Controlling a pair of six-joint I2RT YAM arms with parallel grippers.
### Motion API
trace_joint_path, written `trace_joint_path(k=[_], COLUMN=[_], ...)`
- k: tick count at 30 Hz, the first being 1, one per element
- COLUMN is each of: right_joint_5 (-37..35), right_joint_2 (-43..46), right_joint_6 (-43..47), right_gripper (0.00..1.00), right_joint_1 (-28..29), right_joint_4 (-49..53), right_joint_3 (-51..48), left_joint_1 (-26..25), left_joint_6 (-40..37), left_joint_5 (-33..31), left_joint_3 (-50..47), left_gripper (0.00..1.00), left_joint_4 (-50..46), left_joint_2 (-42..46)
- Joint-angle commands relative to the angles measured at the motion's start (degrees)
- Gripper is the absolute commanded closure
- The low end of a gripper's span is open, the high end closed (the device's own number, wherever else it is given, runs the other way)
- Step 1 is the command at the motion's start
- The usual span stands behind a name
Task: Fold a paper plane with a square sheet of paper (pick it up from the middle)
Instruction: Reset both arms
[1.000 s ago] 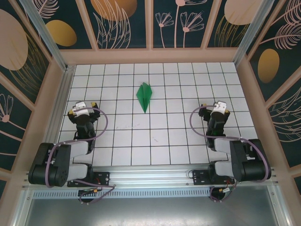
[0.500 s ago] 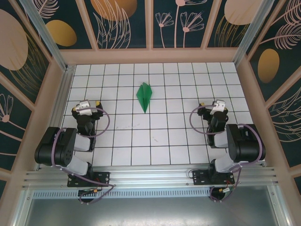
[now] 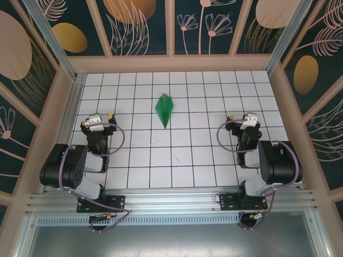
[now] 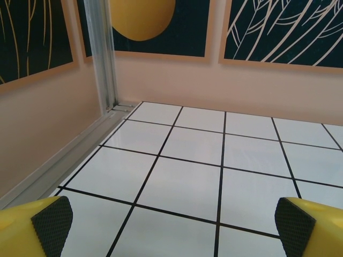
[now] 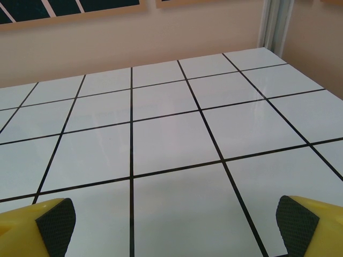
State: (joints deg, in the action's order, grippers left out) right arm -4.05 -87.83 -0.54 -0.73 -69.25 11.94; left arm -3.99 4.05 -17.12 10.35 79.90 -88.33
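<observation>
The paper plane (image 3: 164, 110) lies flat on the tiled desk (image 3: 182, 155). The left hand (image 3: 95, 120) sits well apart to the plane's left and the right hand (image 3: 246, 119) well apart to its right. Both hands are spread wide and hold nothing.
</observation>
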Motion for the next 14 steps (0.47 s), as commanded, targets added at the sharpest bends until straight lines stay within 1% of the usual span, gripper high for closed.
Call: trace_joint_path(k=[1, 7, 10, 14], right_joint_5=[1.29, 1.27, 1.24, 1.25], right_joint_2=[-0.44, -0.49, -0.46, -0.45], right_joint_6=[-0.70, -0.69, -0.71, -0.71], right_gripper=[0.01, 0.01, 0.01, 0.01], right_joint_1=[-0.41, -0.38, -0.36, -0.41], right_joint_4=[-3.08, -3.07, -3.08, -3.16], right_joint_3=[0.95, 0.90, 0.94, 0.91], left_joint_1=[0.47, 0.47, 1.11, 1.35], left_joint_6=[-0.41, -0.51, 0.18, 0.17], left_joint_5=[0.71, 0.78, 1.81, 2.07], left_joint_3=[0.81, 0.96, 1.84, 1.43], left_gripper=[0.02, 0.02, 0.01, 0.02], left_joint_4=[0.69, 0.61, -1.22, -0.54], left_joint_2=[-0.22, -0.45, -0.47, -0.26])
